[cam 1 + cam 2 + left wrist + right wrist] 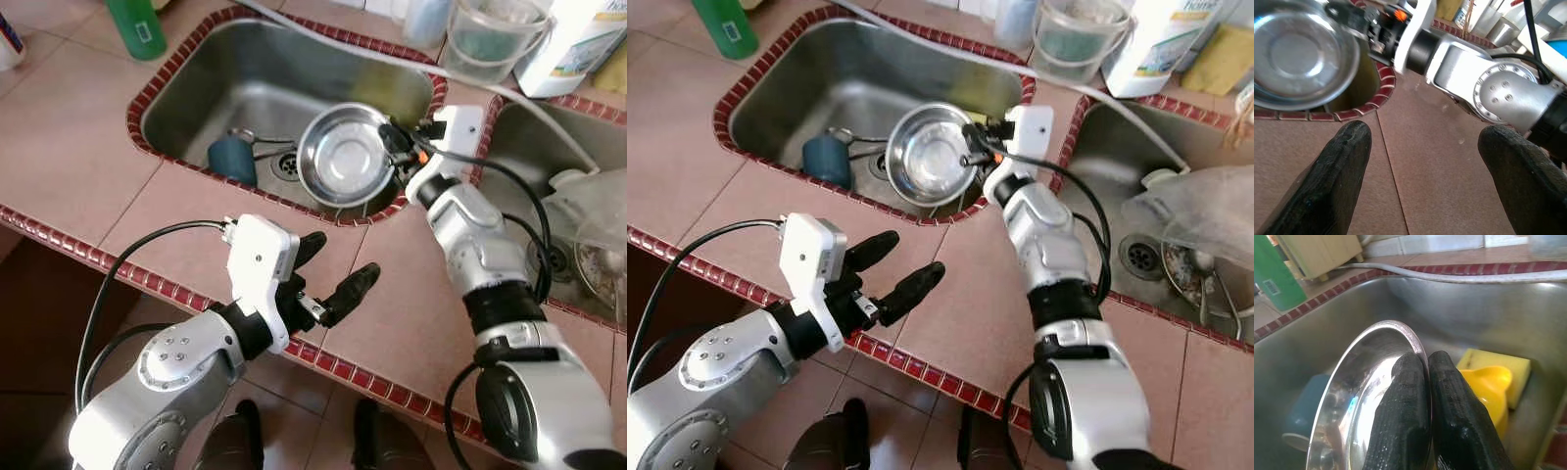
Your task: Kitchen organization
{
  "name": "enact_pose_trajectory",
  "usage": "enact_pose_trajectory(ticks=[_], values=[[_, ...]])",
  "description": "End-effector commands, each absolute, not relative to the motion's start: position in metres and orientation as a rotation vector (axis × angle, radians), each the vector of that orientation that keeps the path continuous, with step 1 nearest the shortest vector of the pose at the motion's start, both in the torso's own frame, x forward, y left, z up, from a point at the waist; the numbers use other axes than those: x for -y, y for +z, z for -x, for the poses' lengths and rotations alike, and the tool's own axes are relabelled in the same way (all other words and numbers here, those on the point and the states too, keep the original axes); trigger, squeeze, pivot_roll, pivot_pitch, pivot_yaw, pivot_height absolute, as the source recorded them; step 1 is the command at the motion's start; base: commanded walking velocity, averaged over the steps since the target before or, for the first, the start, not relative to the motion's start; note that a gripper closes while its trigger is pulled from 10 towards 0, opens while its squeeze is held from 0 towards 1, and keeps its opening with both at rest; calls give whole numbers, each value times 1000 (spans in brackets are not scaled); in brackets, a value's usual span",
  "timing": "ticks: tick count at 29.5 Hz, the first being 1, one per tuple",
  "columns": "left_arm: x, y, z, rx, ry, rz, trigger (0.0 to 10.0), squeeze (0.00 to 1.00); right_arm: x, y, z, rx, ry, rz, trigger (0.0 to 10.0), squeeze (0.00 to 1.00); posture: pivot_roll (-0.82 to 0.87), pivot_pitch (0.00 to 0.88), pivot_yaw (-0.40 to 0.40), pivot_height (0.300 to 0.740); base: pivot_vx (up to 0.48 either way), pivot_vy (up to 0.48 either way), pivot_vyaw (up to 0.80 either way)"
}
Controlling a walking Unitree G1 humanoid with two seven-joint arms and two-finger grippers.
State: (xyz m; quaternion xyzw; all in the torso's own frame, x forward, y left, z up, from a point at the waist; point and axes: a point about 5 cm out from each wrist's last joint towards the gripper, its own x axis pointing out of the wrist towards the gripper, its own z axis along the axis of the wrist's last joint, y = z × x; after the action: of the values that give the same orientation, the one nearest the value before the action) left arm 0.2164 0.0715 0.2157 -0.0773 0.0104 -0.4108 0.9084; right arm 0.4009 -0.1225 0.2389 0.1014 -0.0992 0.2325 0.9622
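left eye view: the right gripper reaches over the red-tiled edge of a steel sink and pinches the rim of a shiny steel bowl, which sits tilted above the basin near the drain. a dark blue cup lies on its side on the sink floor just beside the drain. a green bottle stands on the counter behind the sink, and a clear plastic pitcher stands near the far corner. the left gripper hovers over the pink tiled counter at its front edge, its two black fingers spread apart and holding nothing.

right eye view: a second basin lies to the right, with what looks like crumpled clear plastic over it, though glare makes this hard to confirm.

left wrist view: the left gripper's two black fingertips stand wide apart above bare tile, with the bowl and the silver right arm beyond them.

right wrist view: the right gripper's fingers are pressed together on the bowl's rim, one on each side of the thin metal edge. behind the fingers, a yellow sponge and a yellow plastic piece rest in the basin's corner.
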Motion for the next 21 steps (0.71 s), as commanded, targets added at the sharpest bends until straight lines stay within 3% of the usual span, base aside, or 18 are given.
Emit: enact_pose_trajectory(ticks=[1, 7, 13, 19, 20, 21], values=[[-68, 216, -210, -31, -861, 165, 10000, 0, 121, 233, -402, 168, 499, -211, 10000, 0, 46, 427, -7, 740, 0, 0, 0], [-69, 216, -211, -29, -841, 166, 10000, 0, 119, 236, -405, 166, 531, -203, 10000, 0, 44, 428, -13, 740, 0, 0, 0], [-86, 219, -230, 8, -654, 148, 10000, 0, 119, 238, -406, 169, 541, -196, 10000, 0, 42, 426, -14, 740, 0, 0, 0], [-86, 221, -230, 9, -683, 146, 10000, 0, 120, 236, -408, 160, 546, -194, 10000, 0, 47, 417, -16, 740, 0, 0, 0], [-85, 221, -230, 10, -683, 144, 10000, 0, 120, 235, -408, 159, 548, -194, 10000, 125, 47, 417, -16, 740, 0, 0, 0], [-85, 221, -230, 12, -681, 141, 10000, 0, 120, 235, -408, 156, 552, -196, 10000, 373, 47, 416, -16, 740, 0, 0, 0]])
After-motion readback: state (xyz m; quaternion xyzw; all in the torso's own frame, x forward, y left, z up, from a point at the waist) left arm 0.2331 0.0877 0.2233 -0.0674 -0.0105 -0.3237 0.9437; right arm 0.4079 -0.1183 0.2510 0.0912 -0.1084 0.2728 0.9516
